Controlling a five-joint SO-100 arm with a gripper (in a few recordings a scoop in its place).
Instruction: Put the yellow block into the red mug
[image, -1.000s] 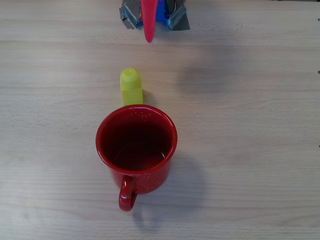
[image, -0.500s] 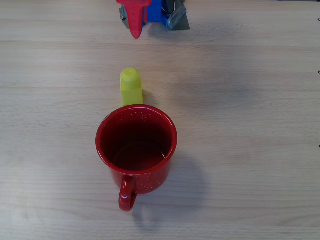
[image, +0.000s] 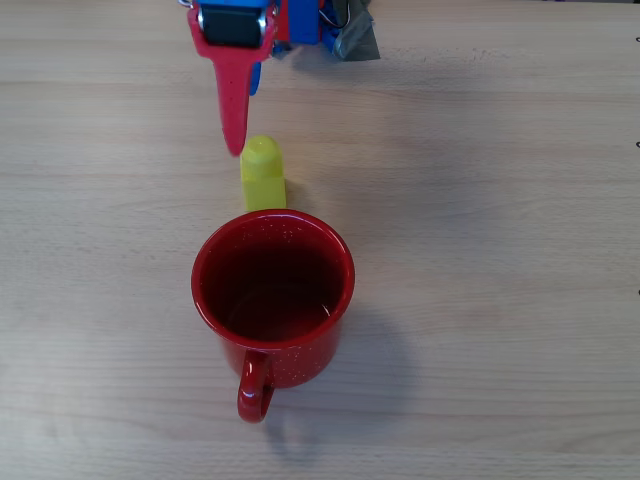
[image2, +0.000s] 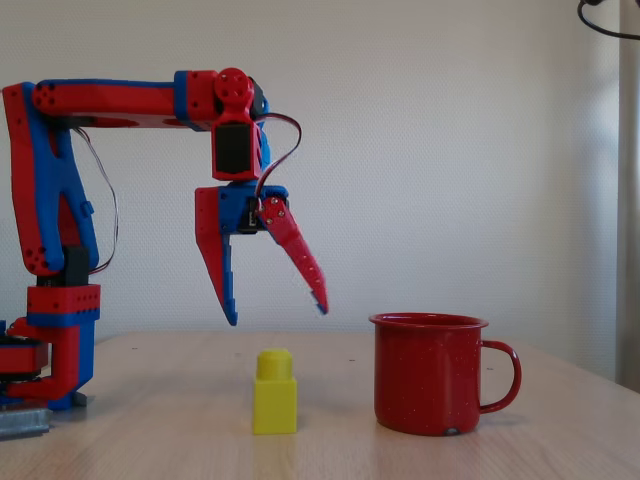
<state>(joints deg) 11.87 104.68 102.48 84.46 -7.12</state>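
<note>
The yellow block (image: 262, 174) (image2: 274, 392) stands upright on the wooden table, rounded end up, just beside the red mug (image: 273, 290) (image2: 430, 372). The mug stands upright with its handle (image: 254, 388) pointing away from the block. My red and blue gripper (image2: 276, 315) hangs open above the block, clear of it, jaws spread wide and nothing between them. In the overhead view one red finger (image: 232, 100) reaches down to a tip just left of the block's top.
The arm's base (image2: 50, 370) is clamped at the table's edge, at the top in the overhead view (image: 340, 30). Bare wooden table (image: 500, 250) lies on all sides of the mug and block.
The gripper has moved out from the base towards the block; its red finger, near the top edge a second ago, now reaches down to beside the block's top. Block and mug have not moved.
</note>
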